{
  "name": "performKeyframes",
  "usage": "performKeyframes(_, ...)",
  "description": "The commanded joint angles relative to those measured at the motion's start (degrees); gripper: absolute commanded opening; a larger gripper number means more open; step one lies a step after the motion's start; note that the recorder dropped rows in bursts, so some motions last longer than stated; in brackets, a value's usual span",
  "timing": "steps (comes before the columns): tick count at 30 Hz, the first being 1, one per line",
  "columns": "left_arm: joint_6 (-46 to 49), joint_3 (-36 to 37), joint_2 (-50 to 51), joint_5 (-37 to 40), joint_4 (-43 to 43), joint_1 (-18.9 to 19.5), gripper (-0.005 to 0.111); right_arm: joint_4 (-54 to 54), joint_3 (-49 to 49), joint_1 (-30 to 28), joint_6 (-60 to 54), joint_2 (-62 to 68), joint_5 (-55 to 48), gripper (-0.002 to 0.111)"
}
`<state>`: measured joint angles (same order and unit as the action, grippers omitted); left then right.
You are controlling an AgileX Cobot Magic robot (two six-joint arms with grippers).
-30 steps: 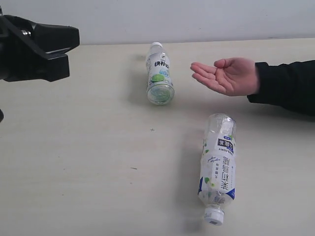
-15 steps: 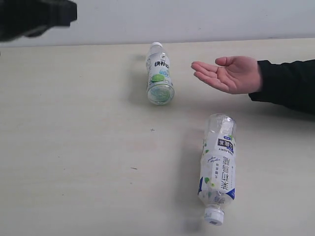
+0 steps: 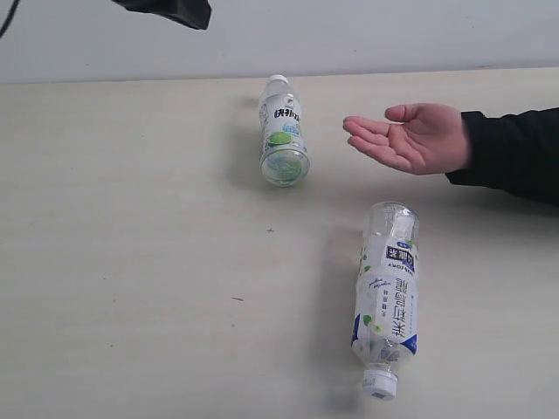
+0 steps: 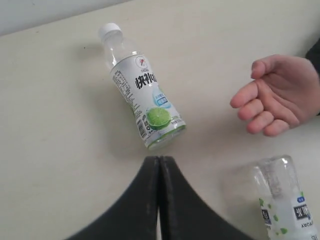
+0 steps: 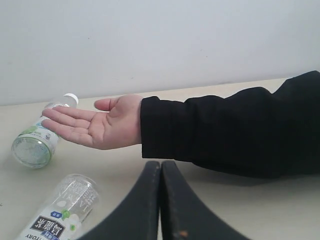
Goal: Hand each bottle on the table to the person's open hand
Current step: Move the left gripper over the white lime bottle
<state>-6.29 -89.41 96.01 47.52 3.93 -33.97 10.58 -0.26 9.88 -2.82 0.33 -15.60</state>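
Two bottles lie on the pale table (image 3: 131, 262). A white-capped bottle with a green lime label (image 3: 282, 131) (image 4: 141, 98) (image 5: 37, 137) rests at the back middle. A second bottle with a blue and white label (image 3: 387, 301) (image 4: 287, 200) (image 5: 60, 212) lies near the front right, cap toward the front. The person's open hand (image 3: 410, 135) (image 4: 275, 102) (image 5: 95, 127) hovers palm up to the right of the lime bottle. My left gripper (image 4: 159, 159) is shut and empty, high above the table; only part of the left arm (image 3: 170, 10) shows at the exterior view's top edge. My right gripper (image 5: 160, 164) is shut, empty, below the sleeve.
The person's black sleeve (image 3: 515, 153) (image 5: 230, 130) stretches in from the right edge, over the table. A pale wall (image 3: 349, 35) runs behind the table's far edge.
The left arm has swung right, from the upper left corner to the top edge of the exterior view. The hand drifted slightly right. Both bottles stayed put.
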Motion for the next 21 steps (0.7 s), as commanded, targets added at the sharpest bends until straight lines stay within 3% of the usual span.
performKeyframes(1,-3.74,-7.01,8.96,3.35,-0.39,0.07,0.000,0.00,0.26,-0.29,0.12,-0.33,0.29,0.000)
performKeyframes(5,-4.92,-10.58,16.45,0.76,1.44,-0.03,0.000,0.00,0.26,-0.29,0.12,-0.33,0.29,0.000)
performKeyframes(7,-5.03,-11.70,19.40,-1.61,2.07,-0.03,0.006,0.00,0.26,-0.29,0.12,-0.33,0.29,0.000)
performKeyframes(9,-5.94,-12.69,22.09,-4.49,2.72,-0.03,0.018,0.00,0.26,-0.29,0.12,-0.33,0.29,0.000)
performKeyframes(14,-7.22,-15.09,27.23,-11.66,2.62,-0.03,0.071,0.00,0.26,-0.29,0.12,-0.33,0.29,0.000)
performKeyframes(16,-7.21,-15.87,28.88,-14.05,2.62,-0.03,0.084,0.00,0.26,-0.29,0.12,-0.33,0.29,0.000)
performKeyframes(21,-7.64,-16.71,32.69,-19.11,2.62,-0.03,0.085,0.00,0.26,-0.29,0.12,-0.33,0.29,0.000)
